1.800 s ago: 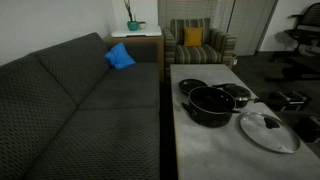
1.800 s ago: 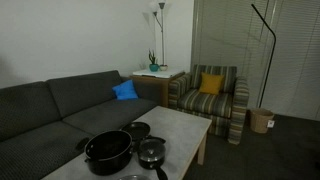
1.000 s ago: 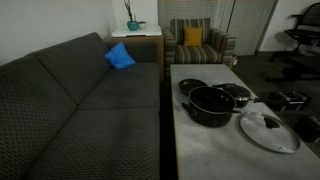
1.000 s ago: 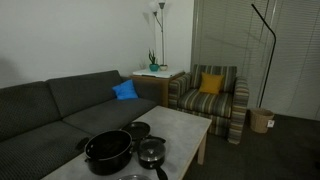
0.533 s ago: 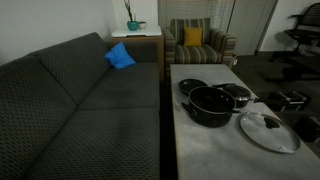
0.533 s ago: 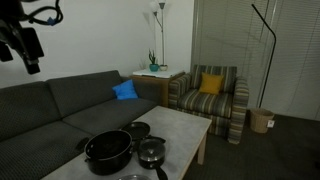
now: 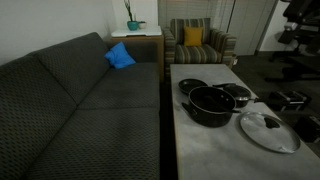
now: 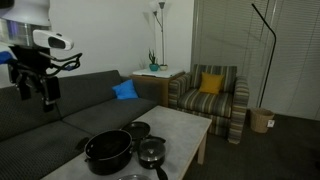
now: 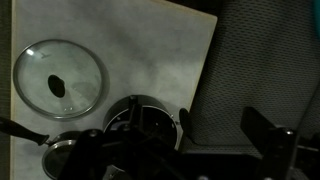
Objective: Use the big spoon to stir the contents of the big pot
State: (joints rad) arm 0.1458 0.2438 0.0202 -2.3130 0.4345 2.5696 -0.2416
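The big pot [image 7: 210,105] [image 8: 108,150] is black and wide and stands on the pale coffee table [image 7: 200,150]. In the wrist view it is a dark round shape [image 9: 140,120] by the table's edge, partly behind the gripper's body. My gripper [image 8: 46,98] hangs high on the lid's side of the table, up and to the side of the pot and well apart from it. In the wrist view the gripper [image 9: 222,126] is open, with sofa cushion, the table's edge and part of the big pot showing between its dark fingers [image 9: 186,122]. I cannot make out the big spoon in any view.
A round glass lid [image 7: 268,130] [image 9: 58,80] lies on the table near the big pot. A smaller pot [image 8: 152,152] and a flat pan [image 8: 135,130] stand beside it. The dark sofa [image 7: 80,110] runs along the table; a striped armchair [image 8: 210,95] stands beyond.
The arm has swung into an exterior view from the top corner, and the gripper has come down and toward the table. The pots and lid have not moved.
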